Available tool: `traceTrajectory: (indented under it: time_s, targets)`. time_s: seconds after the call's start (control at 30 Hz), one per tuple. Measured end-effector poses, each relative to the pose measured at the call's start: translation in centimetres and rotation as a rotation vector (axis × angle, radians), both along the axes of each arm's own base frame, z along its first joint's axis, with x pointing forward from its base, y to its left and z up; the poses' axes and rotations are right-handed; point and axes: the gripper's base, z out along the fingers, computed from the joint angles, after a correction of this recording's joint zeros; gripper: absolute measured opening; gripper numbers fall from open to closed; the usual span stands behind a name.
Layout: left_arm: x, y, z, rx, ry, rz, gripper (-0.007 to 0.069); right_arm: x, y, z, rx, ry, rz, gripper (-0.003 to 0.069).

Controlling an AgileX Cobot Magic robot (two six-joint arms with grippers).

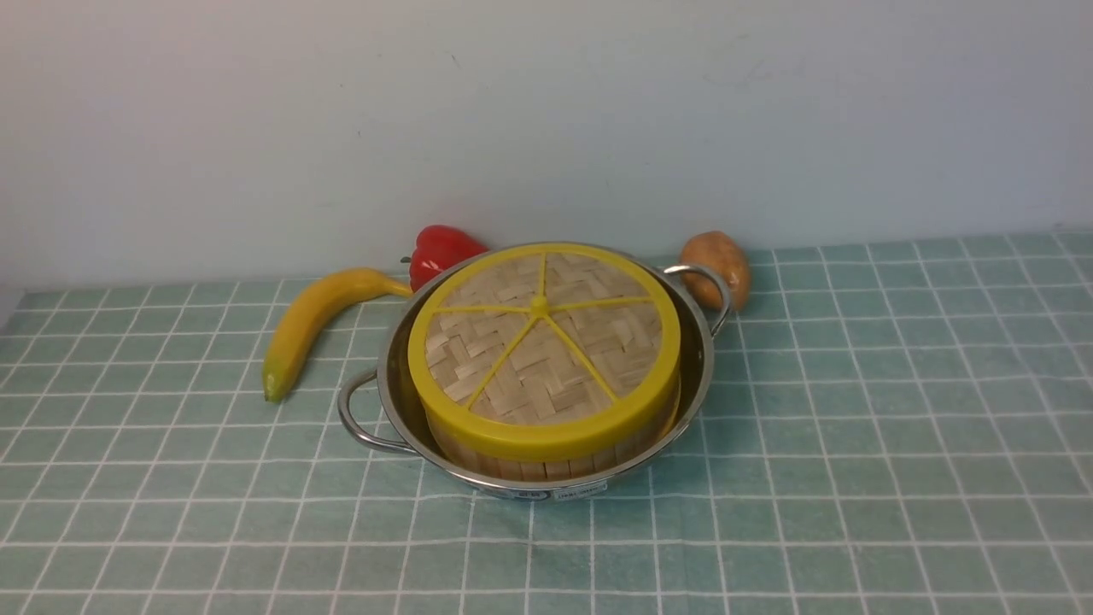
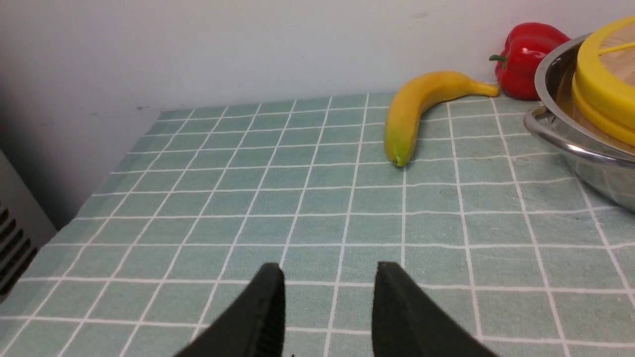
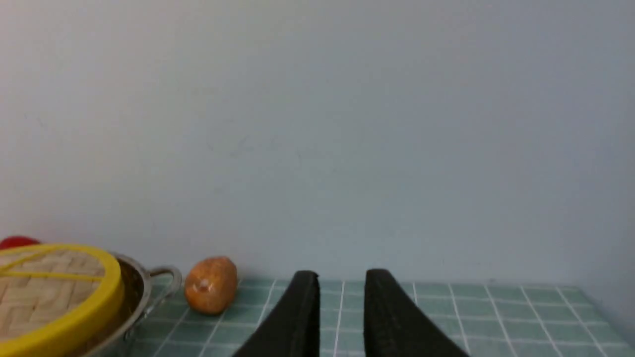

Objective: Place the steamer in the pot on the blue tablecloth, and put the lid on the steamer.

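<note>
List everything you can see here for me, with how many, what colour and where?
lid: one, woven bamboo with yellow rim, on top of the steamer
steamer: one, bamboo, inside the pot
pot: one, shiny steel, on the tablecloth
tablecloth: one, pale teal with white grid
banana: one, yellow, left of the pot
pepper: one, red, behind the pot
potato: one, brown, by the pot's right handle
left end effector: black, open, empty
right end effector: black, open, empty
</note>
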Motion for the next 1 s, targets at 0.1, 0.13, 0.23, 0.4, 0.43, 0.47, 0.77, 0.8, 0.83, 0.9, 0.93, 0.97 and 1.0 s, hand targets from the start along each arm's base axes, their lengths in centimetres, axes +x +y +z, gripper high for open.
traceTrajectory:
  time_s: [0.1, 0.13, 0.23, 0.4, 0.43, 0.47, 0.77, 0.8, 0.83, 0.9, 0.93, 0.97, 1.0]
  targets:
    - [0.0, 0.0, 0.0, 0.000, 0.000, 0.000, 0.0243, -0.1, 0.0, -2.0, -0.001, 0.056, 0.000, 0.0181]
    - [0.0, 0.0, 0.0, 0.000, 0.000, 0.000, 0.0243, -0.1, 0.0, -2.0, -0.001, 0.059, 0.000, 0.0181]
    - [0.0, 0.0, 0.0, 0.000, 0.000, 0.000, 0.0243, 0.0, 0.0, -3.9, -0.002, 0.113, 0.000, 0.0192]
    - [0.0, 0.0, 0.0, 0.000, 0.000, 0.000, 0.0243, 0.1, 0.0, -5.2, -0.001, 0.188, 0.001, 0.0208]
    - [0.0, 0.0, 0.0, 0.000, 0.000, 0.000, 0.0243, 0.1, 0.0, -5.4, -0.001, 0.203, 0.001, 0.0211]
    - [0.0, 0.0, 0.0, 0.000, 0.000, 0.000, 0.0243, 0.1, 0.0, -5.4, -0.001, 0.205, 0.001, 0.0211]
    - [0.0, 0.0, 0.0, 0.000, 0.000, 0.000, 0.0243, 0.1, 0.0, -5.5, -0.001, 0.220, 0.001, 0.0237]
    - [0.0, 0.0, 0.0, 0.000, 0.000, 0.000, 0.0243, 0.1, 0.0, -5.5, -0.001, 0.220, 0.001, 0.0238]
    - [0.0, 0.0, 0.0, 0.000, 0.000, 0.000, 0.0243, 0.1, 0.0, -5.5, -0.001, 0.220, 0.001, 0.0239]
    - [0.0, 0.0, 0.0, 0.000, 0.000, 0.000, 0.0243, 0.1, 0.0, -5.6, -0.001, 0.221, 0.001, 0.0239]
    - [0.0, 0.0, 0.0, 0.000, 0.000, 0.000, 0.0243, 0.1, 0.0, -5.6, -0.001, 0.221, 0.001, 0.0239]
    - [0.0, 0.0, 0.0, 0.000, 0.000, 0.000, 0.0243, 0.1, 0.0, -5.6, -0.001, 0.221, 0.001, 0.0240]
    - [0.0, 0.0, 0.0, 0.000, 0.000, 0.000, 0.0243, 0.1, 0.0, -5.6, -0.001, 0.221, 0.001, 0.0240]
